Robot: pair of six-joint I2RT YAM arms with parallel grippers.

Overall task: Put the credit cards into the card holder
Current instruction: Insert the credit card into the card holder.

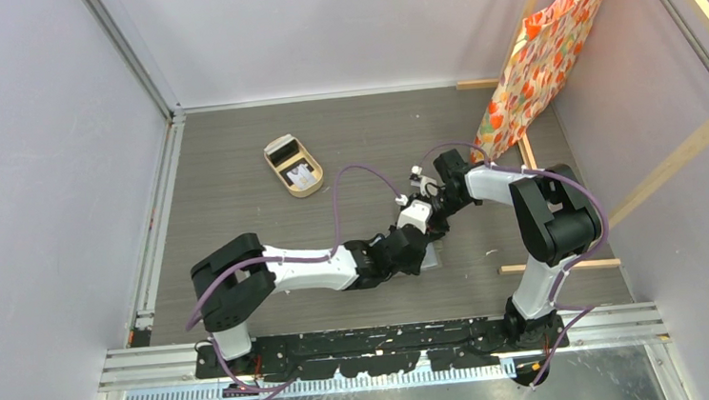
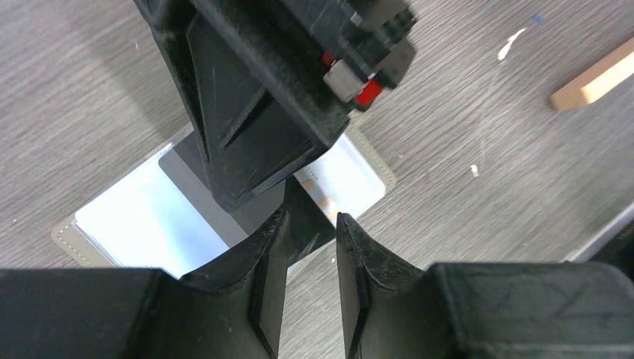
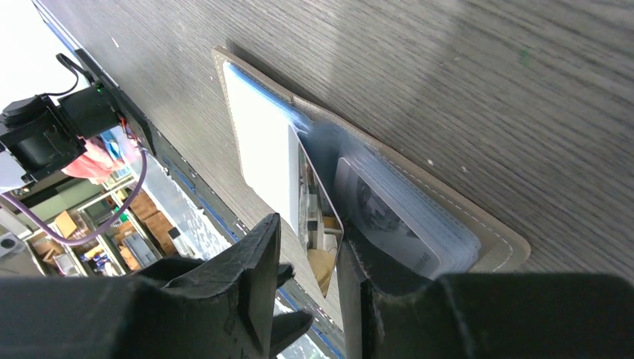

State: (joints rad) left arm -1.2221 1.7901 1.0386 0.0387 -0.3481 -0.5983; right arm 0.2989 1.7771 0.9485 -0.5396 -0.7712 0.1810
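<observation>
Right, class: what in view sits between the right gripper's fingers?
A clear, shiny sleeve, raised on edge at the card holder's middle, between the right gripper's fingers. The grey card lies flat in a sleeve; other cards lie in the tan tray.

Card holder [image 3: 493, 239] is showing grey-brown with pale bluish sleeves [image 3: 262, 142], tray [image 1: 277, 173] showing tan, hanging cloth [image 1: 540, 52] showing orange floral print, table [image 1: 222, 143] showing grey woodgrain.
</observation>
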